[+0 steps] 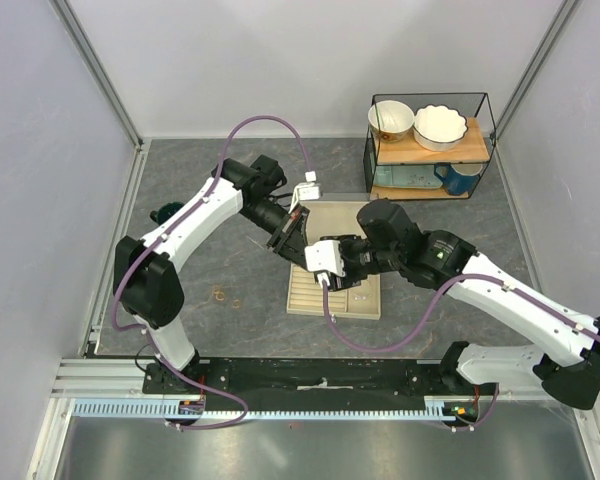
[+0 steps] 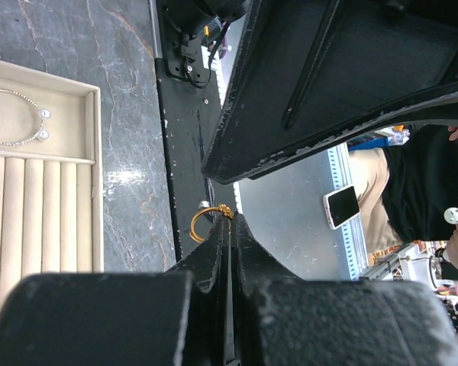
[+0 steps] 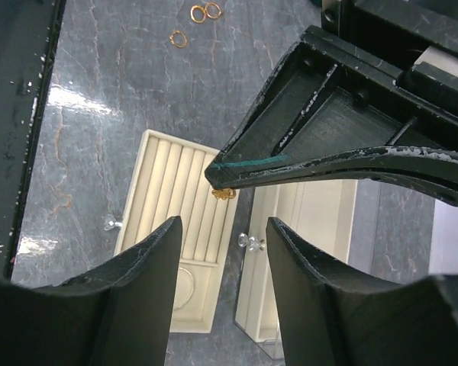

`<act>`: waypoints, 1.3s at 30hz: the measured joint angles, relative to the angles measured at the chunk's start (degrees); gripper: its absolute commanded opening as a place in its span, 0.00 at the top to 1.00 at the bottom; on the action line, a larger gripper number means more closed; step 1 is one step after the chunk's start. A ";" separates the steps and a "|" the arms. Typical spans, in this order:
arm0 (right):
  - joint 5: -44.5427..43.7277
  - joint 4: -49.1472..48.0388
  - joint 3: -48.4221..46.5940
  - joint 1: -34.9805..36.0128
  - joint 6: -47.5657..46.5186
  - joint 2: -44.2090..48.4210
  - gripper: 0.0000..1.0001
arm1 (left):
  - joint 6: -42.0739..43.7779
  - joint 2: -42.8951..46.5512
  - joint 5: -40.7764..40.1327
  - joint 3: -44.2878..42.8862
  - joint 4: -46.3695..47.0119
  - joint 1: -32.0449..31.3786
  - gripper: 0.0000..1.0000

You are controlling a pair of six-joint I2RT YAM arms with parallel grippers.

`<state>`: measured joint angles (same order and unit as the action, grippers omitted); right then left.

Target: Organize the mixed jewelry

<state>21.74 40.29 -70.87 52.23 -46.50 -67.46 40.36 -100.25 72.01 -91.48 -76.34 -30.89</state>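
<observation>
Top external: My left pincer [image 1: 292, 238] is reaching over the upper left corner of the slotted tray [image 1: 370, 305], mid-frame on the bench [image 1: 210, 200]. My right pincer [image 1: 332, 272] is hanging over the tray's middle, just beside the left one. Three loose gold rings [image 1: 220, 293] are lying left of the tray, apart from both pincers.

Left wrist: The left pincer [image 2: 229, 217] is clamping a gold ring [image 2: 204, 223] at its very tips, jaws fully together. The tray [image 2: 91, 152] is sitting at frame left, its slots running top to bottom. The wire hoop [image 2: 30, 101] is lying in the tray's open compartment, upper left.

Right wrist: The right pincer [image 3: 223, 223] is gaping wide, gripping nothing. The ring [image 3: 224, 194] is hanging over the right edge of the slot rows [image 3: 179, 191]. Judgement: the left arm is carrying it, but the lowering is falling to the right arm, ring aligned along a slot. Three loose rings [image 3: 179, 38] are waiting at the upper left.
</observation>
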 measured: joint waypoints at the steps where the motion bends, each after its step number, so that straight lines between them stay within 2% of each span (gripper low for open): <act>1: -0.48 -0.22 0.26 0.24 -0.15 0.00 0.45 | 0.00 0.00 -0.07 0.00 -0.07 -0.11 0.98; 17: -4.70 -2.64 1.14 3.78 -1.77 -0.94 0.52 | 0.00 0.00 -0.57 0.00 -0.20 -1.38 0.99; 39: -5.38 -3.41 3.23 4.68 -1.75 -0.96 0.63 | 0.00 0.00 -0.59 0.00 -0.33 -1.86 0.99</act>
<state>16.36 36.88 -67.64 56.90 -48.25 -68.42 40.36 -100.25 71.42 -91.48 -76.66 -32.75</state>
